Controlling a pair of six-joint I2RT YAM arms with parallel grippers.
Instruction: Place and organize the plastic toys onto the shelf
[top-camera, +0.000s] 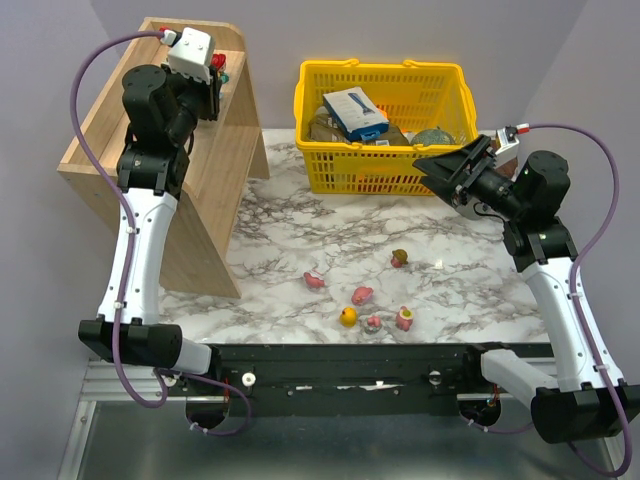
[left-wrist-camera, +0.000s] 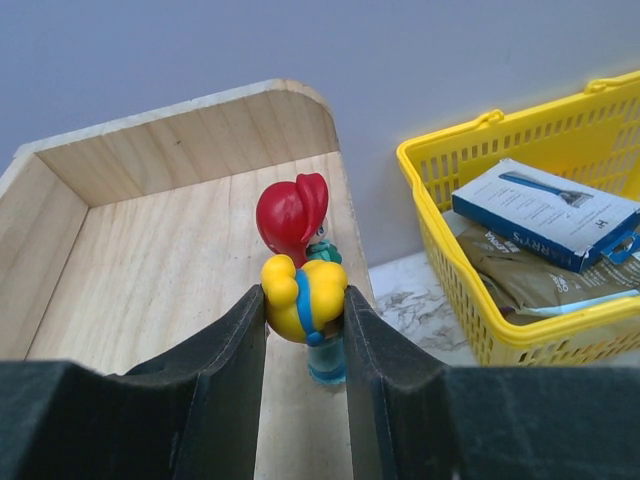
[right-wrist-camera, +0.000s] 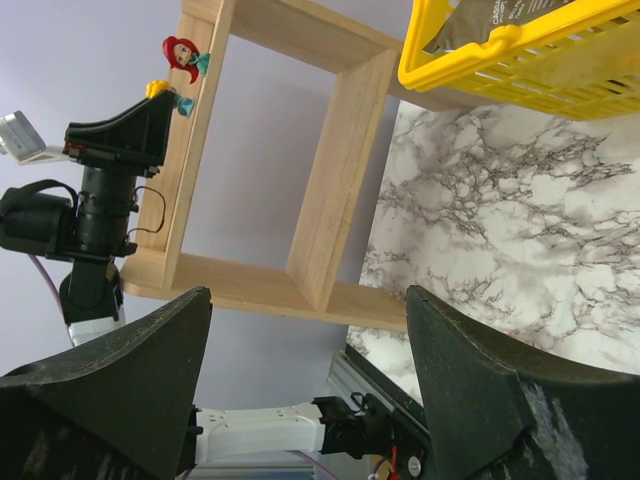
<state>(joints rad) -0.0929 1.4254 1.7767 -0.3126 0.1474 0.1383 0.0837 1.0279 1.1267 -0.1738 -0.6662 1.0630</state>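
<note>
Between left pincer (left-wrist-camera: 303, 310) fingers, yellow-haired toy (left-wrist-camera: 292, 212), blue base (left-wrist-camera: 326, 364) half-hidden

Blue-and-white box (left-wrist-camera: 545, 212), in the yellow basket (left-wrist-camera: 440, 215) to the right of the fingers (left-wrist-camera: 230, 350) of the left gripper (left-wrist-camera: 305, 305): small white print, too small to read. Brown packet (left-wrist-camera: 530, 275) beneath the box: white capitals, upside down, not legible with certainty.
</note>
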